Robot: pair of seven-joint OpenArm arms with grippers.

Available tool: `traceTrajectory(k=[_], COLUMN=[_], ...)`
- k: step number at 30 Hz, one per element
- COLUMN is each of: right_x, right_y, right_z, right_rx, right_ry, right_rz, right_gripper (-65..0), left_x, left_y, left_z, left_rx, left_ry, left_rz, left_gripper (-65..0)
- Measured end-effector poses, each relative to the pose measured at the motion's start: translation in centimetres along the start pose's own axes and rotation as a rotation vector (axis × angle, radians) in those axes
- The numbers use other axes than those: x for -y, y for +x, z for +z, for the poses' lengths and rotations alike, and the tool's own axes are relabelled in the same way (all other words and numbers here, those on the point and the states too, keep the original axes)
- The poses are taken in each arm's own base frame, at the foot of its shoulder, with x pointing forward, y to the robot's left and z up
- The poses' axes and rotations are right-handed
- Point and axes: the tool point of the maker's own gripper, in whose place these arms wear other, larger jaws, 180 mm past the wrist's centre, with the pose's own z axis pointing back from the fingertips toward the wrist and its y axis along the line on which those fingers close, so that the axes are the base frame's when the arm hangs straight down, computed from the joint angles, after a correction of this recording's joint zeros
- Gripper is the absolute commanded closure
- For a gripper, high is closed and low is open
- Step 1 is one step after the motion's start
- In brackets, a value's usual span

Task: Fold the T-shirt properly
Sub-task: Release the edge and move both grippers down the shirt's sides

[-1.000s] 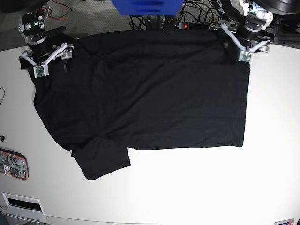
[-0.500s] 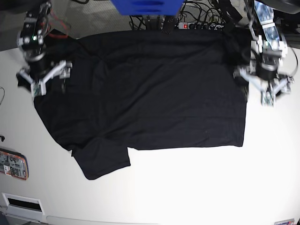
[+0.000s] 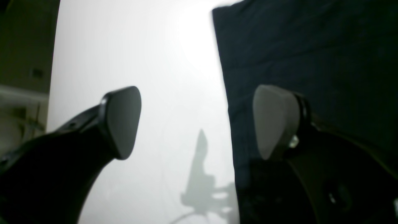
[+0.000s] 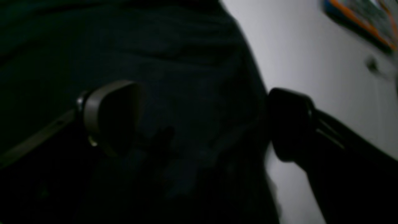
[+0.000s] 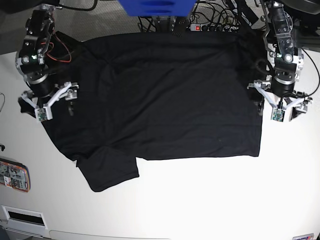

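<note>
Across the white table (image 5: 200, 200) the T-shirt (image 5: 165, 95) lies flat, long axis side to side. You have the left gripper (image 5: 278, 106) straddling one end's edge and the right gripper (image 5: 47, 102) the other; both spread, empty.

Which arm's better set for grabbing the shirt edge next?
Probably left. The left gripper is open and straddles the shirt edge, one finger over cloth, one over table. The right gripper hangs open mostly over cloth.

White table (image 5: 200, 200), blue box (image 5: 155, 7) beyond its far edge, power strip (image 5: 207, 28), orange-edged device (image 5: 14, 175)
</note>
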Motion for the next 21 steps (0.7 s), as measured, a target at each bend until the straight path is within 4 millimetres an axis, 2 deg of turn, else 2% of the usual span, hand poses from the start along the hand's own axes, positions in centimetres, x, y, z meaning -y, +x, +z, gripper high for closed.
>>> traceTrajectory(k=[2, 4, 9, 11, 14, 16, 18, 20, 21], right_x=[0.0, -0.5, -3.5, -3.7, -3.4, -4.4, -4.9, -5.2, -5.6], right_y=[0.8, 0.6, 1.4, 1.9, 4.4, 6.1, 6.2, 4.9, 4.8], right_z=[-0.1, -0.4, -1.7, -2.1, -3.1, -3.4, -3.4, -3.6, -3.8], right_rx=[0.028, 0.013, -0.012, -0.019, 0.027, 0.085, 0.091, 0.026, 0.020], right_ry=[0.000, 0.013, 0.099, 0.102, 0.054, 0.084, 0.090, 0.088, 0.093], right_rz=[0.001, 0.006, 0.032, 0.026, -0.063, -0.117, -0.150, -0.122, -0.117], right_gripper=[-61.6, -61.6, -61.6, -61.6, -61.7, -61.7, -61.7, -61.7, -61.7], left_x=[0.6, 0.9, 0.4, 0.0, -0.3, -1.2, -2.5, -3.6, -3.4], left_y=[0.9, 1.7, 1.1, 1.6, 2.5, 4.5, 5.5, 5.7, 5.8], left_z=[-0.2, -1.3, -4.6, -5.5, -6.9, -7.7, -7.9, -8.8, -9.5], left_rx=[0.030, 0.062, 0.014, 0.018, -0.026, -0.018, -0.029, -0.065, -0.084], left_ry=[-0.033, -0.059, -0.073, -0.070, -0.076, -0.071, -0.048, -0.047, -0.048], left_rz=[0.035, 0.086, 0.164, 0.177, 0.202, 0.217, 0.215, 0.214, 0.206], left_gripper=[-54.2, -54.2, -54.2, -54.2, -54.2, -54.2, -54.2, -54.2, -54.2])
